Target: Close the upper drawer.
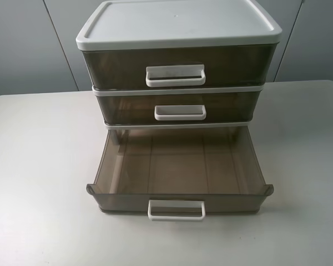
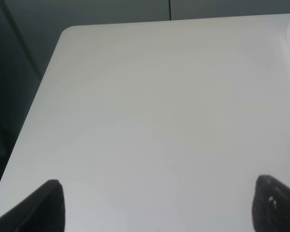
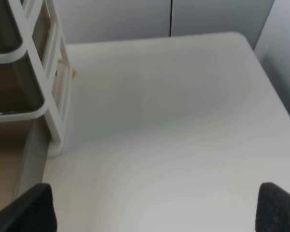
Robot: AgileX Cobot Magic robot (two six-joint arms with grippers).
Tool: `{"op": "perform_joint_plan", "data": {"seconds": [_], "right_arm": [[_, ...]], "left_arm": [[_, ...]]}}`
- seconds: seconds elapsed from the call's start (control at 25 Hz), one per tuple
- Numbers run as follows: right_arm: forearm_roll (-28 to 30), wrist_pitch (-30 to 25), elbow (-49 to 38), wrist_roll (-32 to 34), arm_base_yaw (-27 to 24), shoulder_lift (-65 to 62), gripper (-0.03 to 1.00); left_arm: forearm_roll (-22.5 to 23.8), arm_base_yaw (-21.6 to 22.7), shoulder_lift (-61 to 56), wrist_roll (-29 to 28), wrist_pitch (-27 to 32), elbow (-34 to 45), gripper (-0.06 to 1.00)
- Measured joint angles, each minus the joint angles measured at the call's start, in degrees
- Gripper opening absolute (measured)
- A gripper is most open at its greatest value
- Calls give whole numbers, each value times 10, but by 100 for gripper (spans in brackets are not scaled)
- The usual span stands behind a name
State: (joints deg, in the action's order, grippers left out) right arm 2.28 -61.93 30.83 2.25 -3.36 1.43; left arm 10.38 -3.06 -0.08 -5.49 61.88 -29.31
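Cabinet (image 1: 177,90) of three smoky-brown drawers stood at the far middle of the white table (image 1: 39,166), capped by a white lid (image 1: 177,22). Upper drawer (image 1: 116,66) sat directly under the lid, its front flush with the frame and its wide white loop handle (image 1: 175,76) facing the camera. Middle drawer (image 1: 127,108) was also pushed in, just below it. Lowest drawer (image 1: 116,200) was pulled well out toward the near edge of the table, its back end only just under the frame.

Neither arm appeared in the high view. Left gripper (image 2: 157,208) was spread wide, dark fingertips (image 2: 48,208) far apart, nothing between them, over bare tabletop, with only a sliver of the cabinet's white edge at the margin of its wrist view. Right gripper (image 3: 157,208) was likewise released and empty, over the table beside the cabinet; its wrist view caught the side of the cabinet's white frame nearby. Neither gripper touched the cabinet.
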Motion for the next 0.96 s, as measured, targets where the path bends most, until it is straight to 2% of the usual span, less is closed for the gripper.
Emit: {"op": "perform_joint_plan", "data": {"seconds": [0.96], "right_arm": [[13, -5, -15, -1, 6, -15, 63]], "left_arm": [[0, 0, 0, 0, 0, 0, 74]]}}
